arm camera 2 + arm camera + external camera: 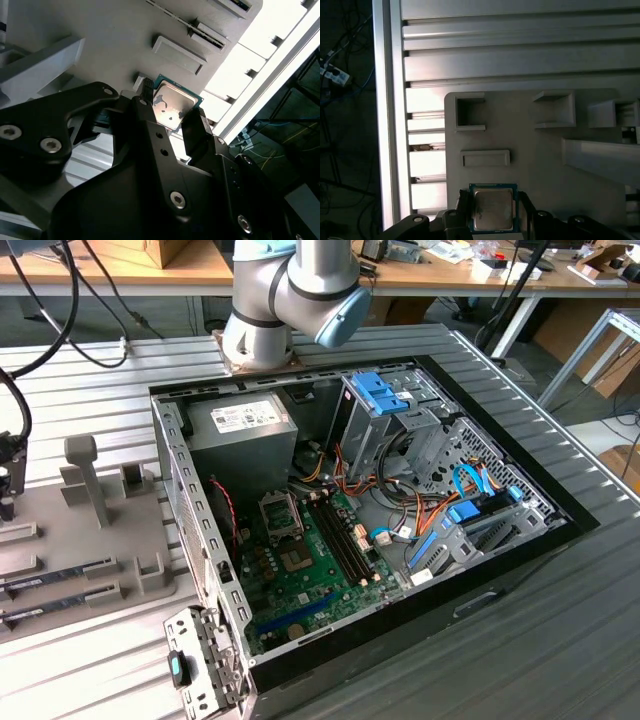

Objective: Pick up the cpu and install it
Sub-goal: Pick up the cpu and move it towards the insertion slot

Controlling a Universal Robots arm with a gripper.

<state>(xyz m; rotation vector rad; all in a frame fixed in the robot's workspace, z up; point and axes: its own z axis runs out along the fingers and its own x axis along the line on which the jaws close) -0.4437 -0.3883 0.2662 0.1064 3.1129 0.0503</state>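
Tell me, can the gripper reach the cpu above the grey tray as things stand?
Yes: the gripper sits right at the cpu, which is held between its fingers above the grey tray, nothing covering it.

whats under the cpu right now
The grey holder tray lies under the cpu in both wrist views. The spot directly beneath is covered by the chip, so whether there is a pocket there cannot be seen.
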